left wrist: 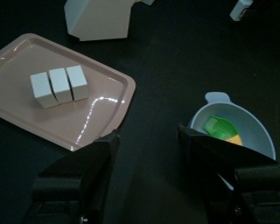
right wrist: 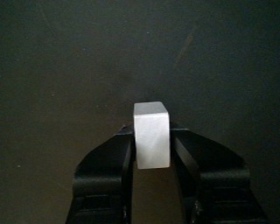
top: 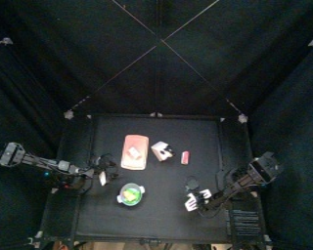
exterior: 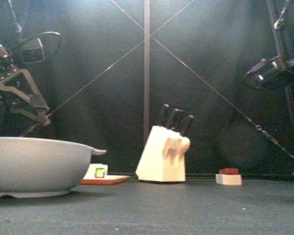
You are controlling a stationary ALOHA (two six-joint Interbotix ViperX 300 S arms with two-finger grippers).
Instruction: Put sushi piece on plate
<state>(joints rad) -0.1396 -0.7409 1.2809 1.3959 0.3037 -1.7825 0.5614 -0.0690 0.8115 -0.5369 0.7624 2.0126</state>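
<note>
— One sushi piece [right wrist: 150, 133], white and blocky: where does it sit?
— Clamped between the right gripper [right wrist: 150, 144] jaws, held above the bare black worktop [right wrist: 60, 61] near its front right.
— And the plate [left wrist: 60, 96]?
— Pink, far to the left, carrying three white blocks [left wrist: 59, 85].
— The left gripper [left wrist: 146, 162]?
— Jaws apart, holding nothing, hovering between the plate and a bowl [left wrist: 250, 136].
</note>
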